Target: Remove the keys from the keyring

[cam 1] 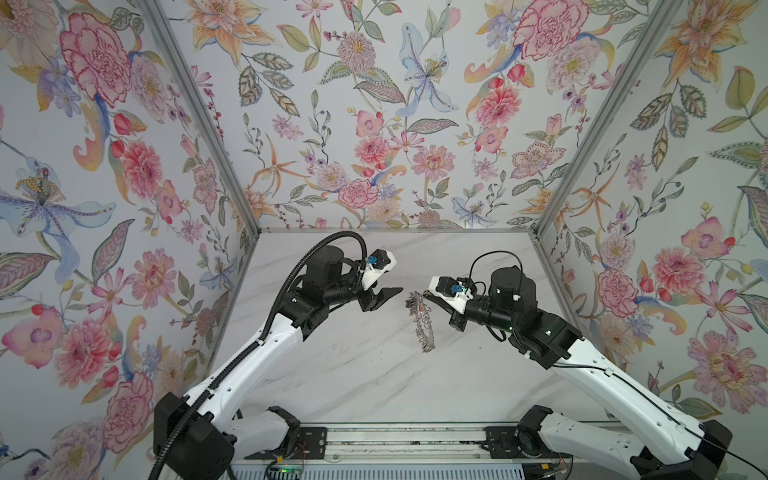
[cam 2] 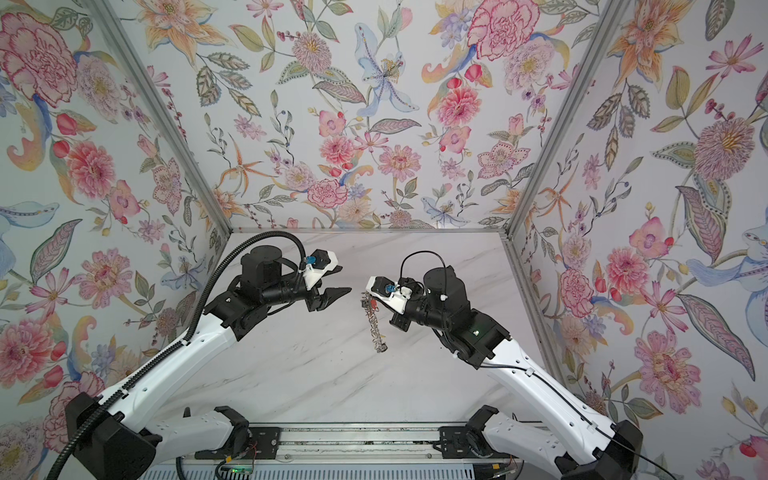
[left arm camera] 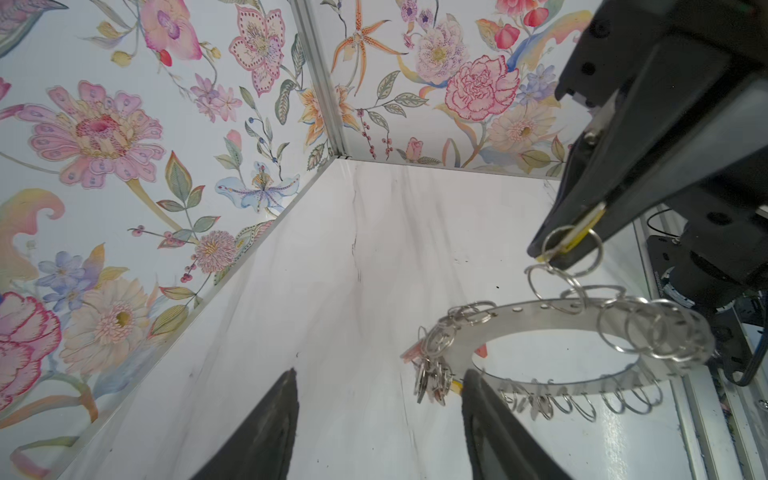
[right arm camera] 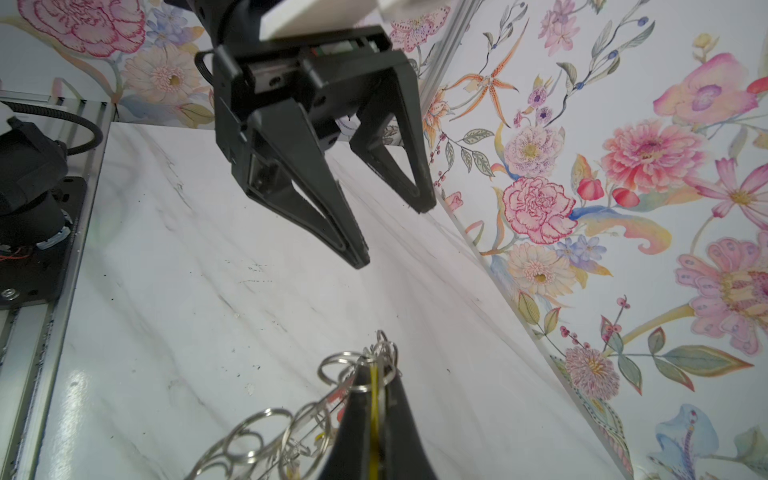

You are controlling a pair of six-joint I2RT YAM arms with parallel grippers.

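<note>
The keyring (cam 1: 422, 326) (cam 2: 376, 328), a flat grey disc fringed with wire loops, hangs edge-on above the marble table, between the two arms. My right gripper (cam 1: 424, 296) (right arm camera: 376, 365) is shut on a yellow-tagged key (right arm camera: 375, 399) (left arm camera: 582, 228), and the disc (left arm camera: 540, 316) dangles from that key by linked loops. Several more keys (left arm camera: 430, 376), one with a reddish tag, hang in a bunch at the disc's rim. My left gripper (cam 1: 395, 278) (left arm camera: 380, 386) is open and empty, a short way left of the keyring. In the left wrist view one of its fingers (left arm camera: 478, 399) lies close beside the key bunch.
The marble table (cam 1: 353, 374) is boxed in by flowered walls on three sides. A metal rail (cam 1: 399, 440) with both arm bases runs along the near edge. Nothing else lies on the table.
</note>
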